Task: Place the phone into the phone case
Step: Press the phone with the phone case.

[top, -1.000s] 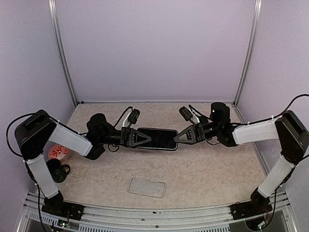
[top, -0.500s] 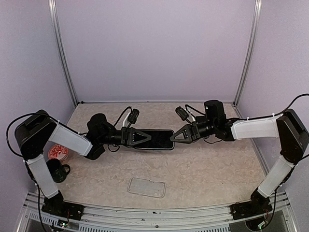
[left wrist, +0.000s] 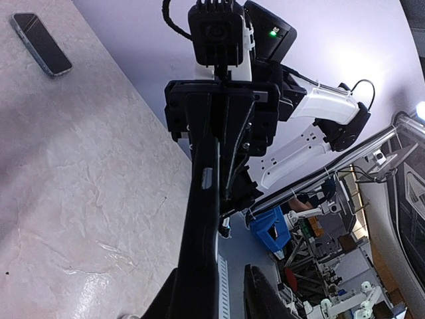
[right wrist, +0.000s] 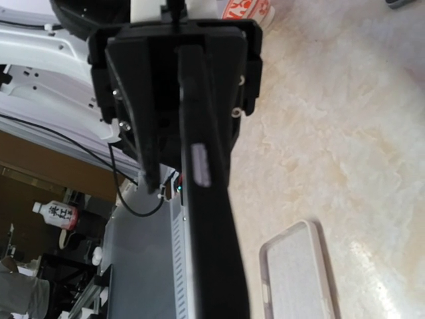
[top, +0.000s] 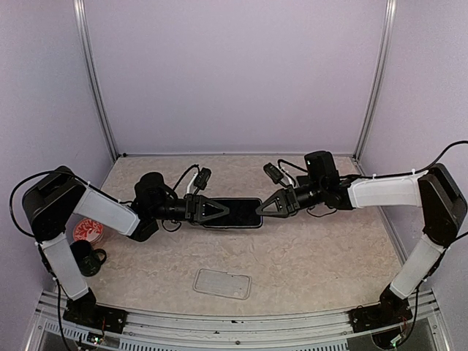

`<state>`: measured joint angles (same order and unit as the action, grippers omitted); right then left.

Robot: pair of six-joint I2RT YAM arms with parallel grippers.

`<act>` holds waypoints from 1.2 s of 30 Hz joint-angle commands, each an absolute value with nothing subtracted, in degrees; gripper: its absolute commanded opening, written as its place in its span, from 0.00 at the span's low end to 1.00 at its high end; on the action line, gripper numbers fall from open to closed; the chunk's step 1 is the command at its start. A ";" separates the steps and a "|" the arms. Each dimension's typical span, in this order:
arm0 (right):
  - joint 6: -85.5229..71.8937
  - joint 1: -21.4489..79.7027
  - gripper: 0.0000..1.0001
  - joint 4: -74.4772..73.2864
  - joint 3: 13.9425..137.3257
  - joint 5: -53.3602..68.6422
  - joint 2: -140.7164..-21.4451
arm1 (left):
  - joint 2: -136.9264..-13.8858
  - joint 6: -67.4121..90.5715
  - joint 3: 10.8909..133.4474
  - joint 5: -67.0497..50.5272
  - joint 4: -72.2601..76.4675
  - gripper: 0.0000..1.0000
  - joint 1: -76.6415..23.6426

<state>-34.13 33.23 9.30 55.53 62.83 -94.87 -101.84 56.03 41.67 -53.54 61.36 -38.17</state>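
Note:
The black phone [top: 238, 213] hangs in the air over the middle of the table, end to end between both grippers. My right gripper [top: 265, 206] is shut on its right end. In the right wrist view the phone [right wrist: 207, 199] shows edge-on and hides the fingers. My left gripper [top: 219, 211] is open around the left end. In the left wrist view the phone [left wrist: 204, 212] lies against one finger, with a gap to the other finger [left wrist: 262, 296]. The clear phone case [top: 222, 283] lies flat near the front edge. It also shows in the right wrist view [right wrist: 299, 279].
A red-and-white round object [top: 88, 230] and a black mug [top: 88, 257] sit at the left edge by the left arm. A small dark phone-shaped slab [left wrist: 41, 43] lies on the table far off in the left wrist view. Purple walls enclose the table.
My right gripper has moved left with the phone, sliding the phone's left end further between the left gripper's fingers. The left arm has hardly moved.

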 commanded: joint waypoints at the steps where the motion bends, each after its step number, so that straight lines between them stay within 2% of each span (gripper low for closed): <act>1: -32.83 33.40 0.00 5.12 56.82 54.97 -96.34 | -99.01 54.34 42.09 -55.63 65.51 0.27 -38.94; 13: -32.09 33.29 0.00 4.09 56.81 54.49 -95.63 | -99.34 53.68 42.07 -55.15 64.34 0.14 -39.02; 21: -31.91 33.31 0.00 3.74 56.96 54.49 -95.19 | -99.01 51.83 42.36 -54.41 61.25 0.00 -39.11; 30: -31.21 33.31 0.00 3.04 57.33 54.84 -94.34 | -97.70 49.68 42.42 -53.92 57.88 0.00 -39.29; 34: -29.58 33.31 0.28 1.07 58.18 54.75 -93.27 | -96.67 46.11 43.16 -53.31 52.66 0.00 -39.83; 36: -28.71 33.26 0.36 0.42 58.46 55.32 -92.69 | -95.97 44.09 43.70 -53.27 50.08 0.00 -40.41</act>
<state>-30.55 33.47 3.14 56.80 58.61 -94.72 -99.37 49.12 41.67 -51.70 52.77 -38.74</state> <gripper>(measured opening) 0.304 0.127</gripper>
